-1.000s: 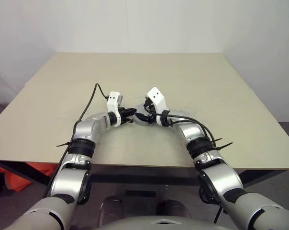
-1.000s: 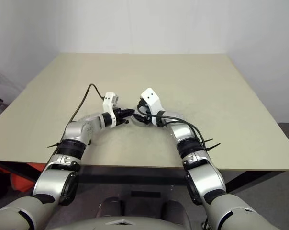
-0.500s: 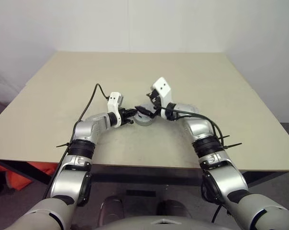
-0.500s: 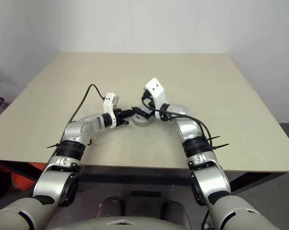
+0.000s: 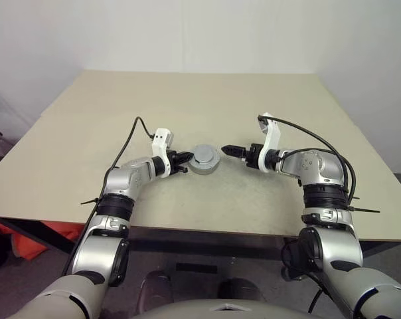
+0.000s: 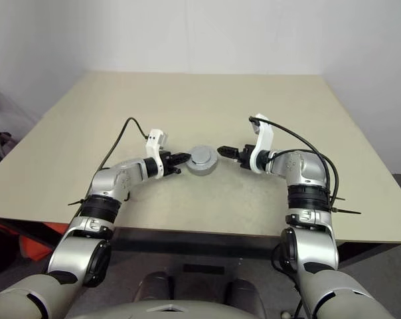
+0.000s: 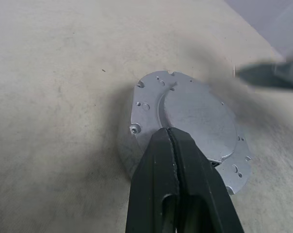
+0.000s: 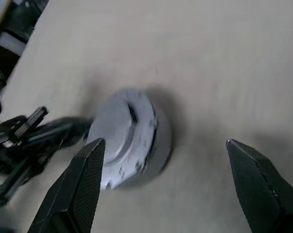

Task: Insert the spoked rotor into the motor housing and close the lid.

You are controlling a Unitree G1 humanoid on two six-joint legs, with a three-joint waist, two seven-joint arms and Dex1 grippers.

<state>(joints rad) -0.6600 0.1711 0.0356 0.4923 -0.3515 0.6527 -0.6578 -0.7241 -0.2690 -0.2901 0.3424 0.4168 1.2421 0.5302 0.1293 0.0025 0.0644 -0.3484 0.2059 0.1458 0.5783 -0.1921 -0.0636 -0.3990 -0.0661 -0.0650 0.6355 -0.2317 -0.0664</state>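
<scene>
Silver round metal motor housing [image 5: 205, 159], lidded, looks heavy, rigid, slick: grip its rim. Left gripper [image 5: 185, 161] pinched together alongside; right gripper [image 5: 228, 151] spread wide.

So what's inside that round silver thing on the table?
You can't see in. A flat silver lid covers the top of the motor housing, so anything inside is hidden. Only the lid's small holes and the housing's metal wall show.

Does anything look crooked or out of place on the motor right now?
Nothing stands out. The motor housing sits flat on the table with its silver lid flush on top. The left gripper, fingers shut, is at its rim; the right gripper hangs open beside it.
</scene>
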